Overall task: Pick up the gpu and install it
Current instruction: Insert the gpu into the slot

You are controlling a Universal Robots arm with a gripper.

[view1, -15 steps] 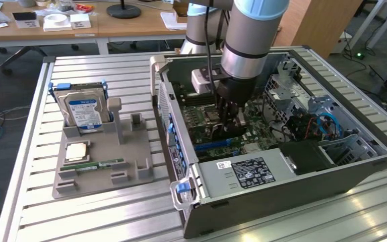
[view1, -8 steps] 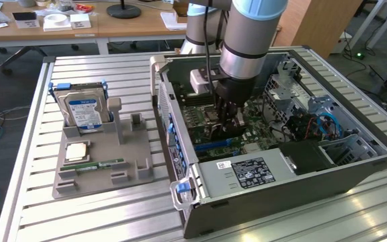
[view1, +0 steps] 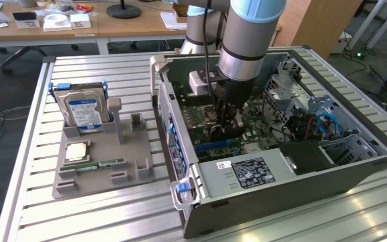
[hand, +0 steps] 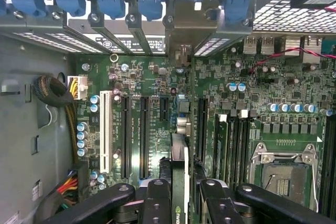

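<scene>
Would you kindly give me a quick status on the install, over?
Status: claw shut on gpu. Card edge-on inside case, over motherboard slots. Nearby cable bundle well aside.

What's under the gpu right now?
The gpu, held edge-on in the hand, is over the green motherboard. Long black expansion slots show either side of it. What lies directly beneath is covered by the card itself.

gpu (hand: 179, 169) partly hidden by hand (hand: 182, 188), cut at view edge
</scene>
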